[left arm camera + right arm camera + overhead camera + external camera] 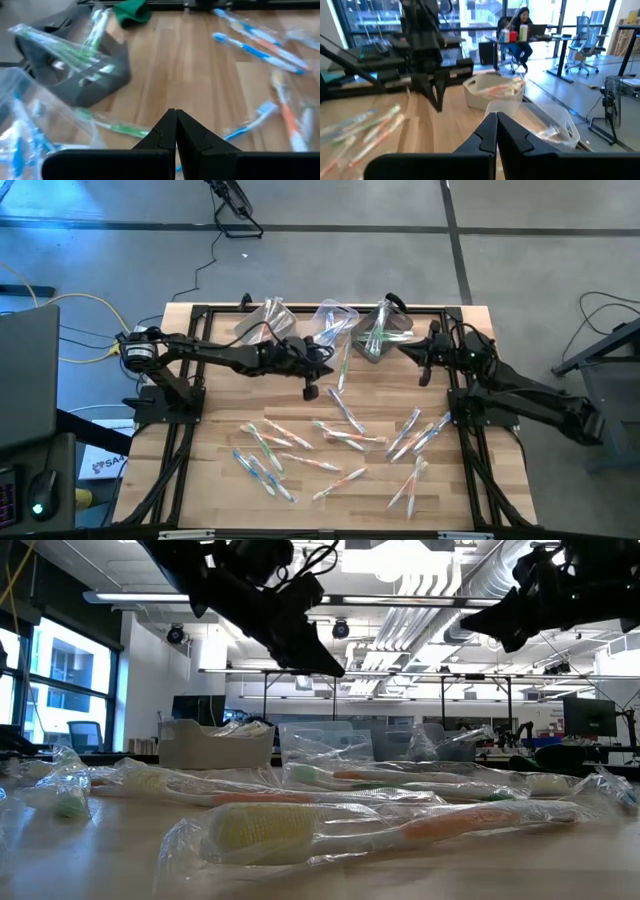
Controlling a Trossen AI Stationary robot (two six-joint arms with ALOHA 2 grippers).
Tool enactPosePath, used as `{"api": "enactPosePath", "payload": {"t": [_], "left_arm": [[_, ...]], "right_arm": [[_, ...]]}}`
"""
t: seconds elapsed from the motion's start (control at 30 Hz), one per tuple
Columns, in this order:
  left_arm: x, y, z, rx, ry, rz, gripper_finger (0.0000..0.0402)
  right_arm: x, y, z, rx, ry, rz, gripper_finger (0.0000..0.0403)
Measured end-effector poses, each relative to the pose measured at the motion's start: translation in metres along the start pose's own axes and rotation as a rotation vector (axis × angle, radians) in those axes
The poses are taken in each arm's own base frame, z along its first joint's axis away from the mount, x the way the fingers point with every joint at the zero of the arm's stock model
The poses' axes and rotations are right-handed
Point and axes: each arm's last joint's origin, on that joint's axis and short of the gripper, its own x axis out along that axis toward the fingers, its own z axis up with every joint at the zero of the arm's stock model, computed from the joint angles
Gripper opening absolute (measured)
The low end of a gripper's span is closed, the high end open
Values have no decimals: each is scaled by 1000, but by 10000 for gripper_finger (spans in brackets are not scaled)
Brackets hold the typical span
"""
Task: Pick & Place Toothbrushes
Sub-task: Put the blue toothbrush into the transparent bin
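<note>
Across the lower desk (215, 480), toothbrushes (345, 435) are lying scattered; above them, left hand (311, 391) and right hand (424, 376) are hovering, fingers pressed together, empty.

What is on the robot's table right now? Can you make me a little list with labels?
table: wooden top
toothbrushes: many in clear wrappers, scattered over the near half
bins: three along the far edge, some with toothbrushes inside
left gripper: shut, empty, above the table near the middle bin
right gripper: shut, empty, raised beside the dark bin
</note>
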Motion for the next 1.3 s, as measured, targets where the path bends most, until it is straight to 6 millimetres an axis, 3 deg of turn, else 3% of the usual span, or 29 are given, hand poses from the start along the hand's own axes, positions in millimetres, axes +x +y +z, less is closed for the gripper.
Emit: {"api": "enactPosePath", "payload": {"t": [0.7, 1.07, 1.3], "left_arm": [[0, 0, 1, 69, -12, -21, 3], [0, 5, 2, 113, -27, 1, 105], [-1, 10, 10, 115, -108, 22, 118]], "right_arm": [[-6, 2, -5, 71, -28, -1, 2], [-5, 2, -6, 71, -20, -1, 2], [-3, 1, -8, 74, 0, -2, 2]]}}
